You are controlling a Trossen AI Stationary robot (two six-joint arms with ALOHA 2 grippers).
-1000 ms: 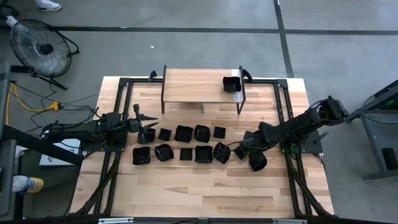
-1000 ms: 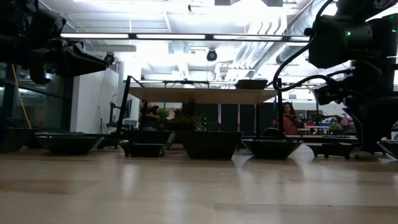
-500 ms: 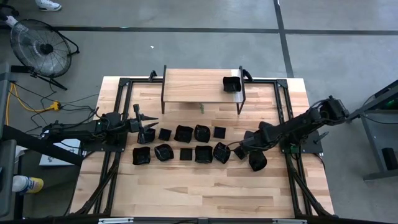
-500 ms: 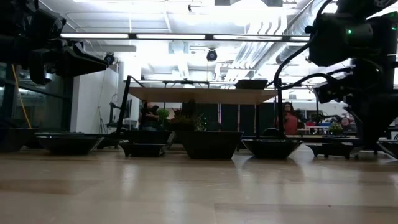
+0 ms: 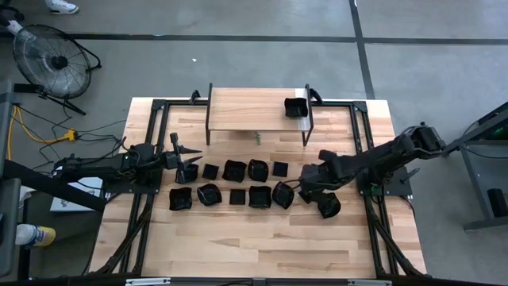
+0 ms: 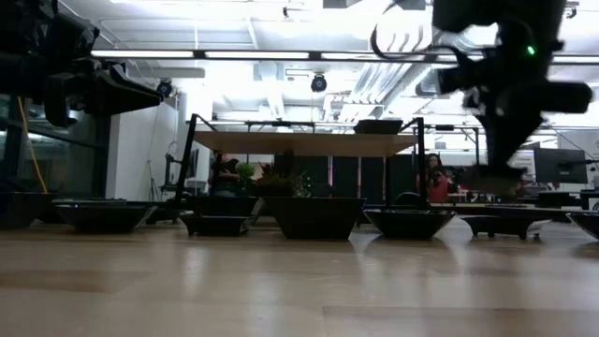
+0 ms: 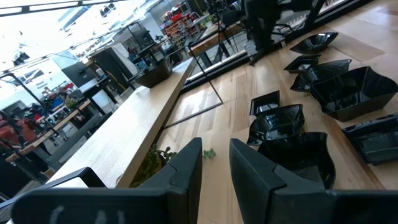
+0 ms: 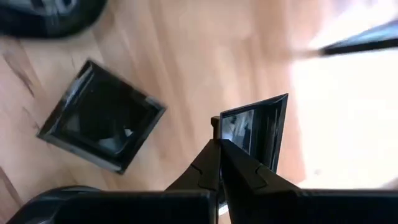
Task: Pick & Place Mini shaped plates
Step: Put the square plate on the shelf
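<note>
A small square plate (image 8: 258,134) is clamped by its rim in the right hand (image 8: 219,149), at 3 o'clock of the plate rows (image 5: 238,184) on the bench (image 5: 238,246). The left hand (image 7: 214,168) is held apart, empty. A level, steady carry is advised, so the thin rim is not slipped.
</note>
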